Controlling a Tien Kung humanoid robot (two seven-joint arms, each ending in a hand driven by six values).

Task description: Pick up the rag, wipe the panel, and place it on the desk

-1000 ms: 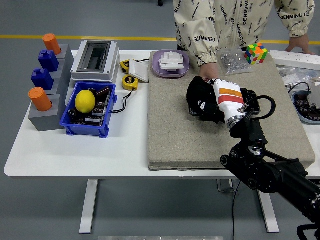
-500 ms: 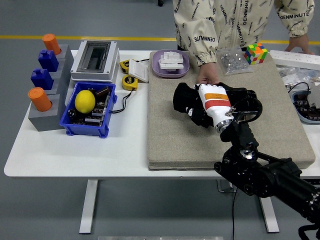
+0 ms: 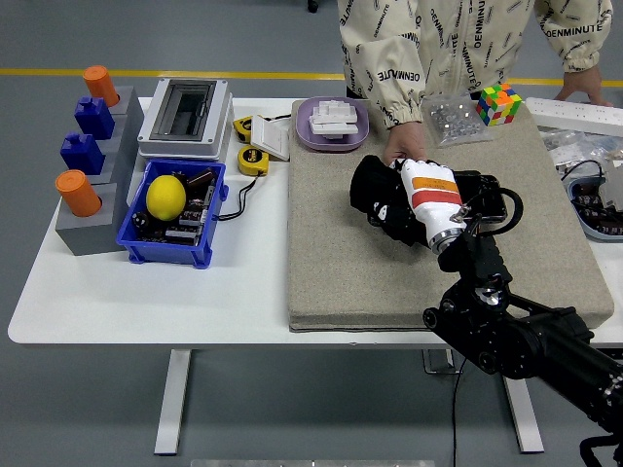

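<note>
Right hand (image 3: 414, 199), white-backed with black fingers, grips the black rag (image 3: 375, 195), fingers curled into the cloth and holding it above the grey-brown felt panel (image 3: 389, 272). The rag sits bunched under and just ahead of the hand, over the panel's upper middle, at about 11 o'clock from the wrist. The black right arm (image 3: 516, 331) comes in from the 5 o'clock corner and rises over the panel's near edge. The left arm is out of sight. A person stands at the far side, at 12 o'clock; one hand (image 3: 404, 148) rests on the panel's far edge, just beyond the rag and close to the robot's fingers, though I cannot tell whether it touches the cloth. The person's other hand (image 3: 581, 90) rests near the white power strip (image 3: 584, 115) at 2 o'clock. On the panel's far edge sit a purple tray at the left corner, a clear bag of small metal parts (image 3: 455, 119) and a colour cube (image 3: 497, 104). Off the panel, at 10 o'clock on the white table (image 3: 146, 292): a yellow tape measure (image 3: 253, 160), a grey box (image 3: 185, 117), and a blue bin (image 3: 175, 214) holding a lemon (image 3: 165, 196).
</note>
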